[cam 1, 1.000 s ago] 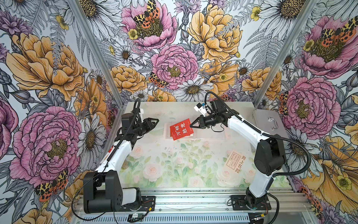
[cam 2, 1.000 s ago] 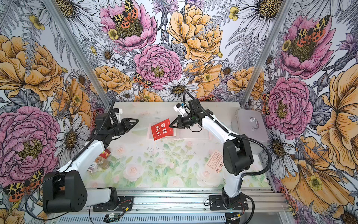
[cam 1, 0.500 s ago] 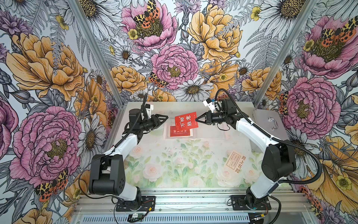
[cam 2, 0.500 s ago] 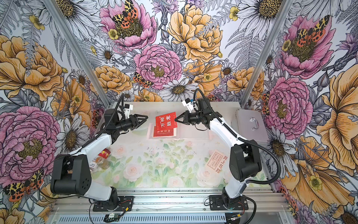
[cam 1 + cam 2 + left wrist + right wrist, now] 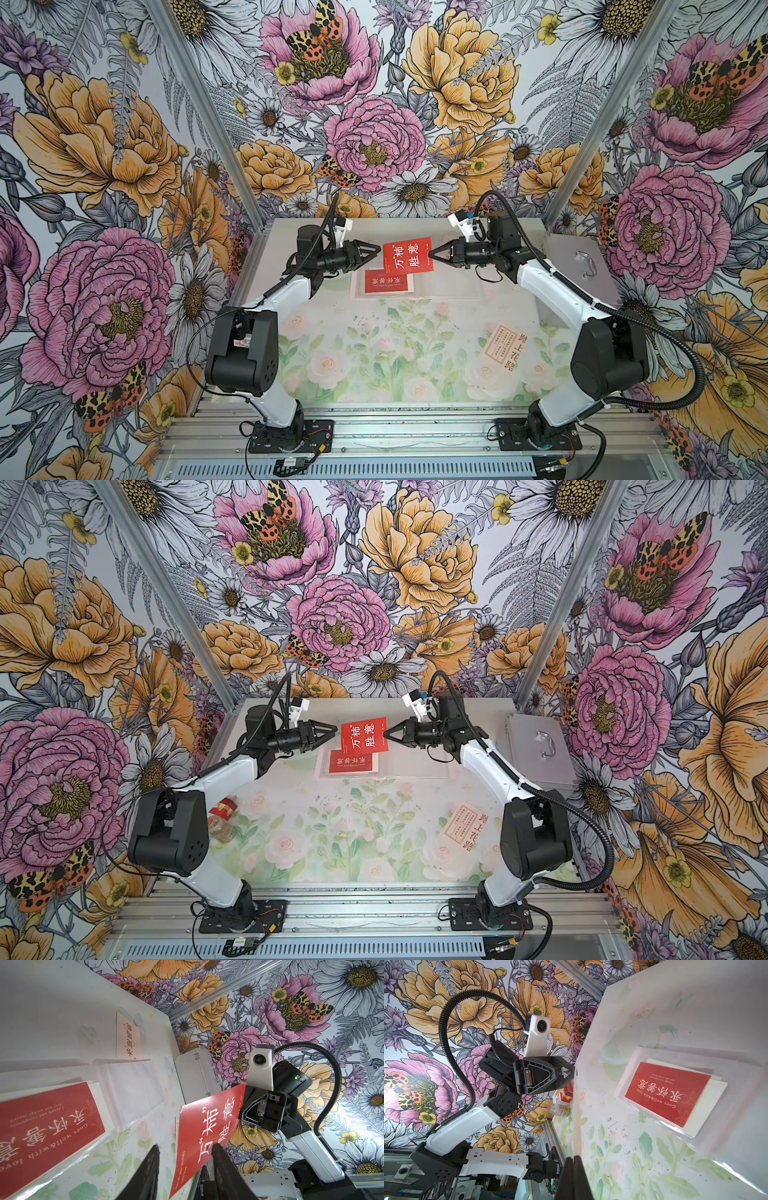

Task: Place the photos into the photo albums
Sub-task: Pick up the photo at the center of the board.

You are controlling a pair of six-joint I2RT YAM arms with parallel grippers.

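The right gripper [image 5: 433, 252] pinches one short edge of a red photo [image 5: 408, 257], printed face up in the air just over the open photo album [image 5: 453, 282]; its long axis runs sideways toward the left gripper [image 5: 376, 250], whose jaws stand apart around the opposite short edge
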